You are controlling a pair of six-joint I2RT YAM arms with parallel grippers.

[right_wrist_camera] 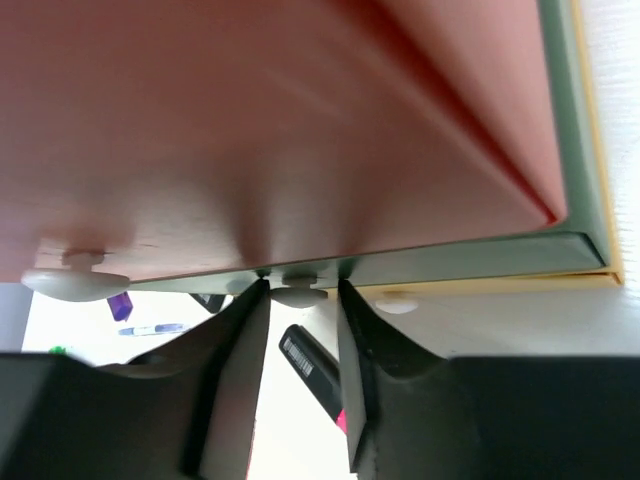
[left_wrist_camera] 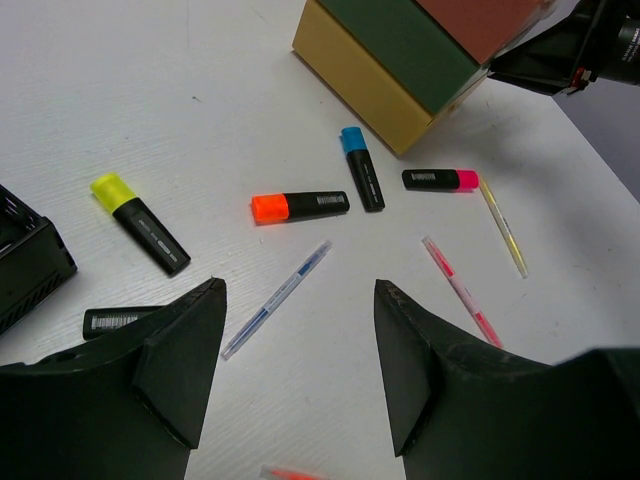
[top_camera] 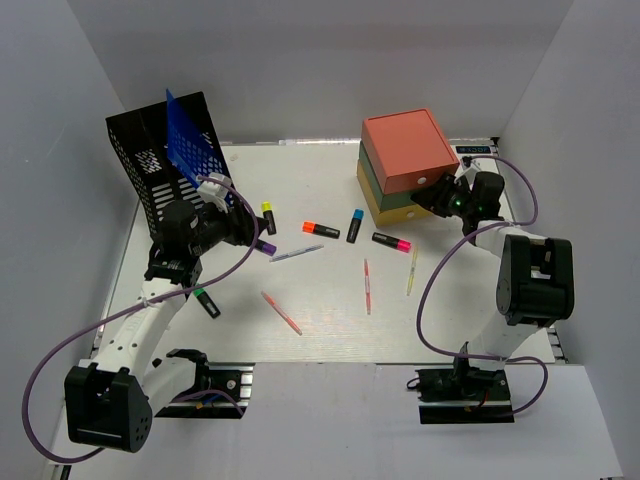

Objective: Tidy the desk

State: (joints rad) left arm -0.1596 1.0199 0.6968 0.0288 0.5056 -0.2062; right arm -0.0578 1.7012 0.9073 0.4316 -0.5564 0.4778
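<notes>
While the white bench [top_camera: 330, 300] lies under both arms with markers [left_wrist_camera: 300, 205] scattered over its middle, the left fingers [left_wrist_camera: 180, 350] hang spread wide above a blue pen [left_wrist_camera: 277, 298], and the right fingers [right_wrist_camera: 235, 380] pinch a white knob [right_wrist_camera: 297, 295] on the stacked drawer box [top_camera: 405, 165].

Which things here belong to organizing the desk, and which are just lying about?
Job: desk, highlighters, thin pens, drawer box, its knob in the right gripper, mesh rack.
Just there: blue panel standing in the rack, cables.
</notes>
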